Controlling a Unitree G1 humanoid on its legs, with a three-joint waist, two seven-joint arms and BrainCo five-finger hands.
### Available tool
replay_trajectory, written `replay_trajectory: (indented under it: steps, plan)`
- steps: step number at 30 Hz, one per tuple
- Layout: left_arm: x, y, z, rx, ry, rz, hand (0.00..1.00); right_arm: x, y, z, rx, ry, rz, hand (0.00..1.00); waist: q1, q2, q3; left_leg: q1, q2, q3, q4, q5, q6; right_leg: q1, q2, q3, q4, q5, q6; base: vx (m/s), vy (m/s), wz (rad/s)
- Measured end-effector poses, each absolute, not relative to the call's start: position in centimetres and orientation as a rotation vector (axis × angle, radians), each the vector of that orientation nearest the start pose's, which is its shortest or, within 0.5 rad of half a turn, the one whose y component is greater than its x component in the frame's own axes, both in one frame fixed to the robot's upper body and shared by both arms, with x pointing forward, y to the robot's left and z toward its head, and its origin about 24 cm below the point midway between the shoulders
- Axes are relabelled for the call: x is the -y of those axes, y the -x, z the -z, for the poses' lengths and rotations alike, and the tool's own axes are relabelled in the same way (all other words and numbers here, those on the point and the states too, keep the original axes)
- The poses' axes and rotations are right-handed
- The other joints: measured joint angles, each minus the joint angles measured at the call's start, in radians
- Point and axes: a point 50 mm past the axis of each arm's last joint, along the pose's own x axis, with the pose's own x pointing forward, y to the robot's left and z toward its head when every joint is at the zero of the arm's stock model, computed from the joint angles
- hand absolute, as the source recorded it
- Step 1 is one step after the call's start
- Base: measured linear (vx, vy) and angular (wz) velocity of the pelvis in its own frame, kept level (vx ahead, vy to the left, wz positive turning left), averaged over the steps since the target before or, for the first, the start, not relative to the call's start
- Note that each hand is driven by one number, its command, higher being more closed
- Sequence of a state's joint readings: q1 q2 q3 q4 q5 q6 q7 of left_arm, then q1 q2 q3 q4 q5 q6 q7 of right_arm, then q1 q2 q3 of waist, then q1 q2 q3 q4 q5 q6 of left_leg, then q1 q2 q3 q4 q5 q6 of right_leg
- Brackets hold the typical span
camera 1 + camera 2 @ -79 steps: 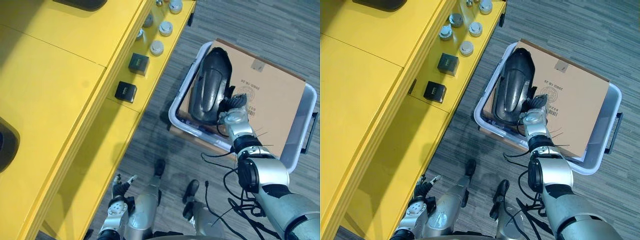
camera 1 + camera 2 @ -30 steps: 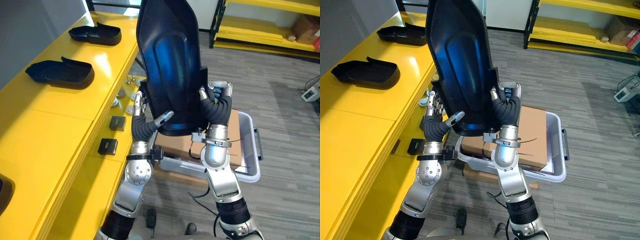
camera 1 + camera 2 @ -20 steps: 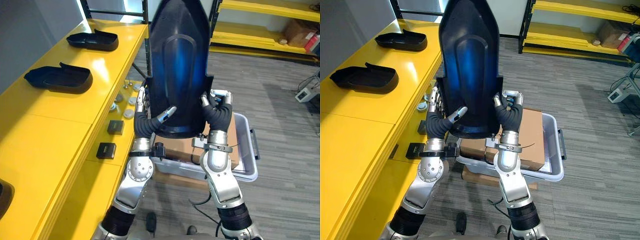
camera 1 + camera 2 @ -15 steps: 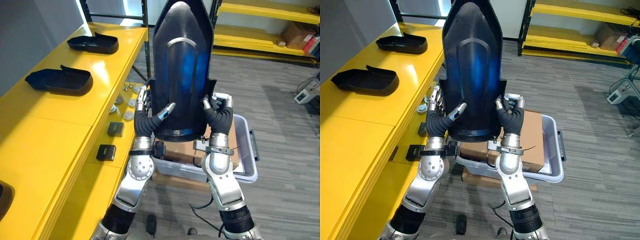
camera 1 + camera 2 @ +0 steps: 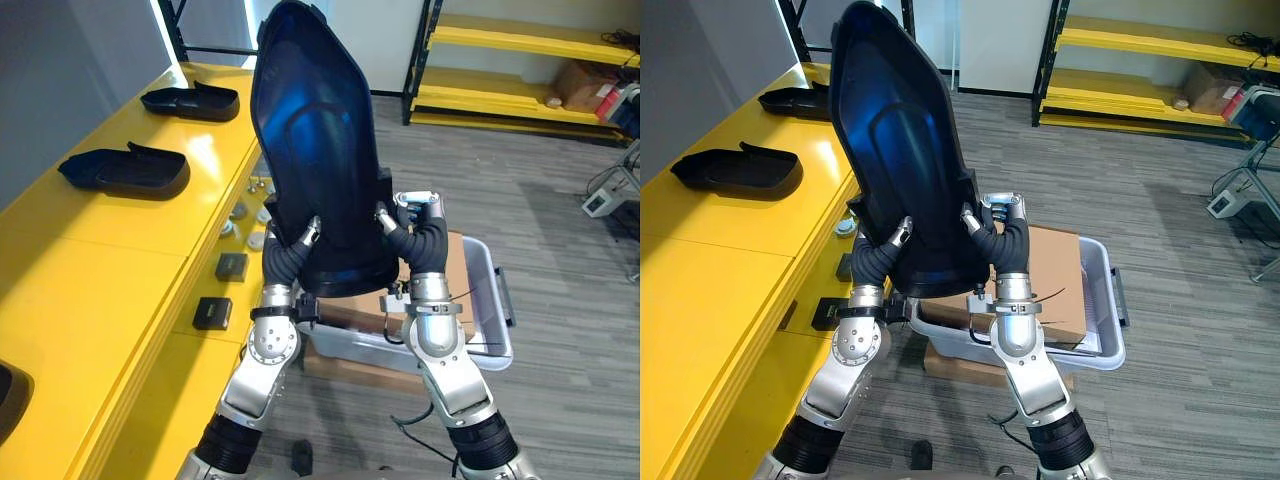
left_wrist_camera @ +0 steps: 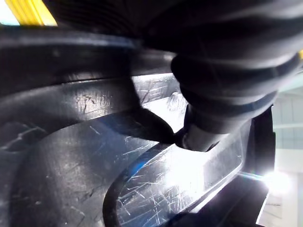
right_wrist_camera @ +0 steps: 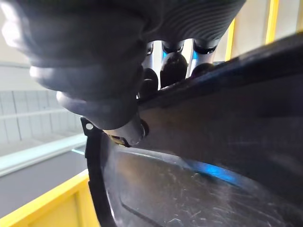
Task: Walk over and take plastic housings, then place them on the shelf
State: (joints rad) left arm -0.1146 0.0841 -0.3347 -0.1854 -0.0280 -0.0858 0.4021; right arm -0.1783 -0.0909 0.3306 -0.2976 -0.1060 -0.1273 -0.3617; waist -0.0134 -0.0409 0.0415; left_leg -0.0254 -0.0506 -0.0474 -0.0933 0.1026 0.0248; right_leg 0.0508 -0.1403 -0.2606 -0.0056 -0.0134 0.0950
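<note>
Now left robot hand point(image 5: 287, 262) and right robot hand point(image 5: 424, 242) are gripping the upright plastic housing point(image 5: 318, 150), shelf point(image 5: 110, 270) at nine o'clock.

- The large black housing point(image 5: 320, 150) (glossy, with an arched panel outlined down its middle) stands upright in the air beside the front edge of the yellow shelf point(image 5: 90, 260). Its narrow rounded end is up and tilted toward that shelf, and the left hand point(image 5: 288, 255) and right hand point(image 5: 422, 238) clasp its broad lower end.
- A second black housing point(image 5: 125, 170) lies hollow side up on the shelf's top.
- A third black housing point(image 5: 192, 100) lies farther along that top, apart from the second.
</note>
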Motion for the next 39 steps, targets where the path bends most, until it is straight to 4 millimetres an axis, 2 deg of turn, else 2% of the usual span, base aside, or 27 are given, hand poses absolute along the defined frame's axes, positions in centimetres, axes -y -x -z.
replay_trajectory:
  steps: [4, 7, 11, 12, 14, 17, 18, 20, 21, 22, 23, 24, 25, 26, 28, 29, 30, 32, 35, 39]
  plan:
    - [-9.9, -25.1, -10.5, 0.331, -0.002, -0.029, 1.00, 8.9, -25.1, -18.6, 0.729, -0.018, -0.114, 0.00, -0.001, 0.000, -0.002, 0.005, 0.001, 0.008, 0.000, 0.000, 0.000, 0.000, 0.000, 0.013, 0.000, 0.000, 0.000, -0.01, 0.000, -0.06]
    - [-10.5, -24.8, -10.0, 0.320, -0.048, -0.055, 1.00, 10.4, -24.4, -20.7, 0.847, -0.044, -0.123, 0.00, 0.001, -0.002, -0.009, 0.005, 0.000, 0.008, -0.001, 0.000, 0.000, 0.001, 0.000, 0.013, 0.001, 0.000, 0.001, 0.00, 0.000, 0.00]
    - [-12.9, -24.6, -9.3, 0.299, -0.093, -0.162, 1.00, 14.3, -24.1, -22.0, 0.929, -0.075, 0.023, 0.00, -0.001, -0.002, -0.009, 0.010, 0.001, 0.009, -0.001, 0.000, 0.000, 0.004, 0.000, 0.012, 0.002, 0.000, 0.001, 0.00, 0.000, 0.00]
    - [-13.8, -24.5, -9.3, 0.294, -0.099, -0.202, 1.00, 15.9, -24.0, -22.1, 0.938, -0.083, 0.090, 0.00, -0.002, -0.001, -0.010, 0.010, 0.001, 0.009, -0.001, 0.000, 0.000, 0.005, 0.000, 0.012, 0.002, 0.000, 0.000, 0.00, 0.000, 0.00]
    - [-15.2, -23.9, -9.2, 0.292, -0.107, -0.266, 1.00, 19.1, -23.4, -21.5, 0.936, -0.100, 0.223, 0.00, -0.003, -0.001, -0.010, 0.010, 0.000, 0.009, -0.001, 0.000, 0.000, 0.005, 0.000, 0.011, 0.002, 0.000, 0.000, 0.00, 0.000, 0.00]
    - [-16.4, -23.0, -9.7, 0.313, -0.112, -0.331, 1.00, 21.9, -22.5, -20.2, 0.894, -0.102, 0.354, 0.00, -0.004, -0.001, -0.009, 0.009, 0.000, 0.009, -0.001, 0.000, 0.000, 0.004, -0.001, 0.010, 0.001, 0.000, 0.000, 0.00, 0.000, 0.00]
    - [-17.2, -22.4, -10.2, 0.336, -0.107, -0.380, 1.00, 23.8, -21.8, -18.6, 0.826, -0.088, 0.447, 0.00, -0.008, -0.001, -0.009, 0.009, -0.001, 0.008, -0.001, 0.000, 0.000, 0.004, -0.001, 0.008, 0.001, 0.000, 0.001, 0.00, 0.000, 0.00]
    - [-17.5, -22.0, -10.6, 0.349, -0.099, -0.403, 1.00, 25.1, -21.6, -17.0, 0.751, -0.072, 0.509, 0.00, -0.014, -0.001, -0.010, 0.007, -0.001, 0.006, -0.001, 0.000, 0.000, 0.004, -0.001, 0.006, 0.001, 0.000, 0.000, 0.00, 0.000, 0.04]
    - [-18.1, -21.6, -10.8, 0.364, -0.099, -0.437, 1.00, 26.1, -21.4, -15.1, 0.665, -0.056, 0.560, 0.00, -0.021, 0.000, -0.010, 0.006, -0.001, 0.004, -0.002, 0.000, 0.000, 0.004, -0.001, 0.003, 0.001, 0.000, 0.000, 0.00, 0.000, 0.05]
    - [-18.5, -20.9, -11.1, 0.378, -0.100, -0.459, 1.00, 27.4, -21.0, -11.8, 0.512, -0.043, 0.627, 0.00, -0.028, 0.002, -0.011, 0.003, -0.001, 0.002, -0.002, -0.001, -0.001, 0.004, -0.001, 0.000, 0.000, -0.003, -0.004, 0.00, 0.000, 0.05]
    - [-18.5, -20.7, -11.2, 0.384, -0.099, -0.461, 1.00, 27.9, -20.6, -10.2, 0.440, -0.040, 0.658, 0.00, -0.027, 0.003, -0.012, 0.003, -0.001, 0.001, -0.002, -0.002, -0.003, 0.003, -0.001, -0.003, 0.000, -0.004, -0.005, 0.00, 0.000, 0.05]
    - [-18.6, -20.3, -11.3, 0.392, -0.098, -0.468, 1.00, 28.5, -19.9, -7.8, 0.326, -0.038, 0.700, 0.00, -0.027, 0.008, -0.015, 0.000, -0.001, -0.002, -0.002, -0.003, -0.004, 0.003, -0.001, -0.007, -0.001, -0.005, -0.006, 0.01, -0.004, 0.08]
    - [-18.6, -19.7, -11.6, 0.408, -0.091, -0.474, 1.00, 29.1, -18.6, -3.9, 0.137, -0.045, 0.753, 0.00, -0.029, 0.017, -0.020, -0.006, -0.001, -0.006, -0.003, -0.004, -0.005, -0.001, -0.001, -0.012, -0.002, -0.006, -0.006, 0.01, -0.007, 0.08]
    - [-18.7, -19.3, -11.8, 0.425, -0.087, -0.482, 1.00, 29.1, -17.3, -0.8, -0.010, -0.056, 0.779, 0.00, -0.028, 0.025, -0.023, -0.010, -0.001, -0.009, -0.003, -0.004, -0.005, -0.004, 0.000, -0.014, -0.004, -0.007, -0.007, 0.01, -0.011, 0.08]
    - [-18.7, -19.0, -12.0, 0.435, -0.081, -0.485, 1.00, 28.6, -16.2, 2.0, -0.147, -0.074, 0.781, 0.00, -0.029, 0.033, -0.024, -0.011, 0.000, -0.014, -0.003, -0.004, -0.005, -0.003, 0.001, -0.017, -0.005, -0.007, -0.007, 0.01, -0.016, 0.06]
    - [-18.8, -18.7, -12.1, 0.447, -0.076, -0.484, 1.00, 27.5, -14.5, 4.9, -0.296, -0.100, 0.770, 0.00, -0.029, 0.041, -0.027, -0.012, 0.000, -0.021, -0.003, -0.003, -0.004, 0.000, 0.002, -0.021, -0.007, -0.007, -0.007, 0.02, -0.023, 0.10]
    - [-18.7, -18.6, -12.1, 0.449, -0.074, -0.483, 1.00, 27.1, -13.9, 5.9, -0.350, -0.110, 0.762, 0.00, -0.029, 0.043, -0.028, -0.012, 0.000, -0.024, -0.003, -0.003, -0.003, 0.002, 0.003, -0.024, -0.007, -0.007, -0.007, 0.02, -0.027, 0.17]
    - [-18.8, -18.4, -12.1, 0.446, -0.072, -0.483, 1.00, 24.6, -11.5, 9.7, -0.570, -0.121, 0.668, 0.00, -0.027, 0.046, -0.030, -0.010, 0.001, -0.037, -0.002, -0.001, -0.002, 0.012, 0.001, -0.039, -0.010, -0.007, -0.004, 0.02, -0.017, 0.19]
    - [-18.8, -18.2, -11.9, 0.436, -0.072, -0.473, 1.00, 22.9, -10.6, 11.5, -0.682, -0.126, 0.594, 0.00, -0.026, 0.044, -0.029, -0.009, 0.000, -0.043, -0.002, -0.001, -0.002, 0.017, 0.000, -0.041, -0.010, -0.009, -0.004, 0.01, -0.009, 0.09]
    - [-18.8, -17.8, -11.9, 0.430, -0.058, -0.473, 1.00, 20.7, -9.4, 13.4, -0.814, -0.136, 0.492, 0.00, -0.016, 0.030, -0.004, 0.011, -0.004, -0.076, -0.002, -0.003, -0.004, 0.046, -0.003, -0.071, 0.016, -0.030, -0.001, 0.01, -0.017, 0.23]
